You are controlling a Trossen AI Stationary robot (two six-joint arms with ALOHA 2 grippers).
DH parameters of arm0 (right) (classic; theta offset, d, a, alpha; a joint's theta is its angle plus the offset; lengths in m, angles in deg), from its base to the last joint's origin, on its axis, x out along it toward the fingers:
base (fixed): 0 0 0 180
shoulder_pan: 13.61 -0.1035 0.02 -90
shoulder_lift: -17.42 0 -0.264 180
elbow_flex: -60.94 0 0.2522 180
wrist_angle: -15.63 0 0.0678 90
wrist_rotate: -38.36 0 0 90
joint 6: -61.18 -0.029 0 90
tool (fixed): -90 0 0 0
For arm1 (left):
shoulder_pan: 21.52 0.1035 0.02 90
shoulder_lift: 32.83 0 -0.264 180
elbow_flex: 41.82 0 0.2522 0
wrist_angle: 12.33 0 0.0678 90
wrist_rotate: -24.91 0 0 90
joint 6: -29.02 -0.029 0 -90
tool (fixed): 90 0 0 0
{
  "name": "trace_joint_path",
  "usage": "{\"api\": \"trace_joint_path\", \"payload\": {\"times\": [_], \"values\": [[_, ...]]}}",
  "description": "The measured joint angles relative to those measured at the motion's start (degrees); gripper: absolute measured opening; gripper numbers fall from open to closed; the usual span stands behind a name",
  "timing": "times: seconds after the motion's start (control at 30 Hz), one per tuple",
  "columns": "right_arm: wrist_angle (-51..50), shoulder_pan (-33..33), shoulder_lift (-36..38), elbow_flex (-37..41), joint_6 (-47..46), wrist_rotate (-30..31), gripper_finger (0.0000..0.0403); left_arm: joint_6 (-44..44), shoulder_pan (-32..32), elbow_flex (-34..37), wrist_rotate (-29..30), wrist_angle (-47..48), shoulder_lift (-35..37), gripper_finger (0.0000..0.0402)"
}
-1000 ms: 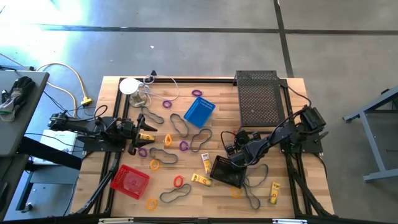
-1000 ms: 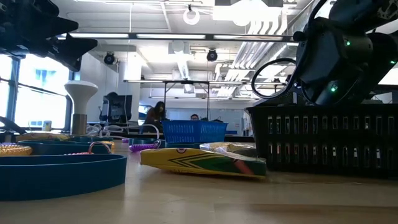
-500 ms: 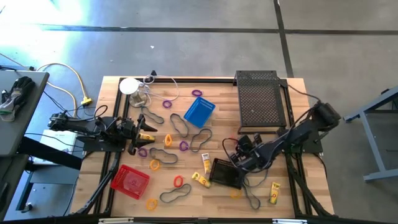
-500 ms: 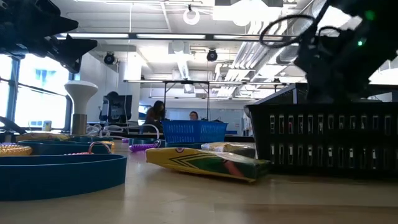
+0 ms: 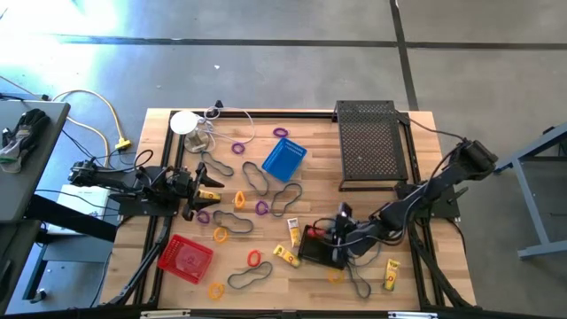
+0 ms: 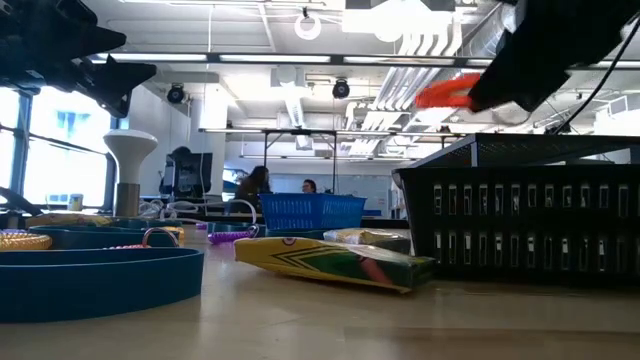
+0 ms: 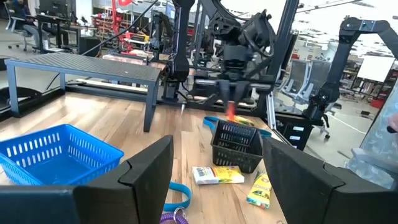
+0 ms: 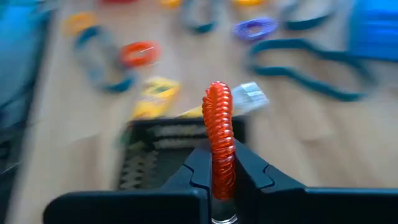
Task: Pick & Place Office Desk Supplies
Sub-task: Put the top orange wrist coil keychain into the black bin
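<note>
Swung inward, right fingers [image 8: 214, 186] clamp a red ring [image 8: 218, 138] seemingly above the black basket [image 5: 321, 247] (left fingers [image 7: 214, 171] spread, parked).

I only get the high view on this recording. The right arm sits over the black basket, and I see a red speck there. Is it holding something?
Observer: Yes. The right wrist view shows the right gripper with its fingers shut on a red coiled ring.
Operator: Is the ring inside the basket yet?
Observer: No. In the low view it hangs above the rim of the black basket.
Operator: And the left arm?
Observer: Its wrist view shows the left gripper open with nothing between the fingers, facing the basket across the table.
</note>
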Motion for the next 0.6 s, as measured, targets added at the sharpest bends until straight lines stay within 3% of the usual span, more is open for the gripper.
{"api": "trace_joint_path", "payload": {"times": [0.17,0.6], "values": [[-0.8,-0.2,-0.1,0.0,-2.6,-10.5,0.0020,0.0,0.0,0.0,0.0,0.0,-0.2,0.0238],[3.0,-2.2,-2.2,0.0,-5.1,-17.8,0.0020,0.2,0.0,0.0,0.3,0.0,-2.5,0.0238]]}}
